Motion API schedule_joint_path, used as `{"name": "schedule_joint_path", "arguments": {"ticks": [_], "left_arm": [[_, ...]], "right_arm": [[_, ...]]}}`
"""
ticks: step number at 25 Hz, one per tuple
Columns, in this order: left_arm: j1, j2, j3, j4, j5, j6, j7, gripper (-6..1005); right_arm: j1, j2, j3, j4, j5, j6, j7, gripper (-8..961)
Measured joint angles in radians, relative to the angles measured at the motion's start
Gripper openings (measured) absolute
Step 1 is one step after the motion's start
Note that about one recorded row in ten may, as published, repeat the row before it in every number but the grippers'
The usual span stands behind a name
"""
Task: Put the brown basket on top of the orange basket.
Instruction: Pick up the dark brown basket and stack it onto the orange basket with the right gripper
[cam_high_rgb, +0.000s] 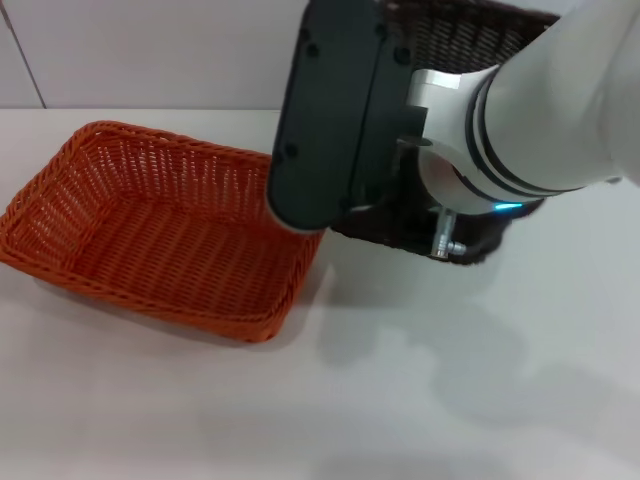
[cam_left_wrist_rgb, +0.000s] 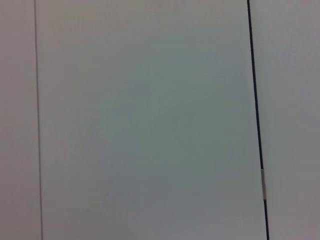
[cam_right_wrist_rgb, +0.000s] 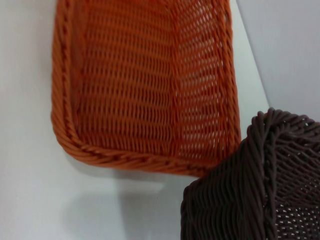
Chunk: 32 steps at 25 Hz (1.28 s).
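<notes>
Behind my right arm (cam_high_rgb: 540, 110), the brown basket (cam_high_rgb: 455, 35) sits toward the far right of the worktop (cam_high_rgb: 400, 400), seemingly tipped or raised, its rim showing above the arm and a dark edge below the wrist. From the right wrist view its corner (cam_right_wrist_rgb: 260, 190) lies just beside, perhaps overlapping, the near corner of the orange basket (cam_right_wrist_rgb: 145, 85), which rests open and empty on the worktop to the left (cam_high_rgb: 150, 225).

The step in hand, as I judge it, is carrying the brown basket across and above the orange one. To do it well I would lift it clear of the orange rim, square the long sides of the two, then lower evenly so it nests without catching the braid.

The right end effector itself is hidden behind its own housing; it is gripping the basket wall. Much of the brown basket is covered by the arm and cut off at the frame edge. The left end effector appears nowhere; its wrist camera faces only a pale panel (cam_left_wrist_rgb: 145, 120).
</notes>
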<state>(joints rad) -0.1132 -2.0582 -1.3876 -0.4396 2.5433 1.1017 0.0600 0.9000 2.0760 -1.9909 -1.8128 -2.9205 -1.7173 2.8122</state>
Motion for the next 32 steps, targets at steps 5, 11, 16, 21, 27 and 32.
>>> {"name": "schedule_joint_path", "arguments": {"ticks": [5, 11, 16, 21, 27, 32], "left_arm": [[0.007, -0.001, -0.005, -0.001, -0.005, 0.019, -0.002, 728], [0.015, -0.004, -0.026, -0.001, -0.007, 0.023, -0.004, 728], [0.025, -0.007, -0.043, -0.001, -0.008, 0.028, -0.03, 728], [0.031, -0.006, -0.044, -0.002, -0.008, 0.036, -0.049, 728], [0.028, -0.007, -0.044, -0.001, -0.008, 0.037, -0.05, 728], [0.022, -0.009, -0.043, -0.002, -0.008, 0.033, -0.051, 728]], "right_arm": [[-0.004, 0.002, -0.024, -0.039, 0.0, 0.031, -0.16, 159], [-0.041, 0.003, -0.087, -0.065, -0.001, 0.087, -0.41, 165], [-0.103, 0.003, -0.116, -0.098, -0.001, 0.149, -0.642, 170], [-0.171, 0.002, -0.109, -0.143, -0.001, 0.205, -0.839, 175], [-0.247, 0.004, -0.107, -0.141, 0.0, 0.306, -1.031, 181], [-0.332, 0.003, -0.124, -0.117, 0.002, 0.426, -1.157, 187]]}}
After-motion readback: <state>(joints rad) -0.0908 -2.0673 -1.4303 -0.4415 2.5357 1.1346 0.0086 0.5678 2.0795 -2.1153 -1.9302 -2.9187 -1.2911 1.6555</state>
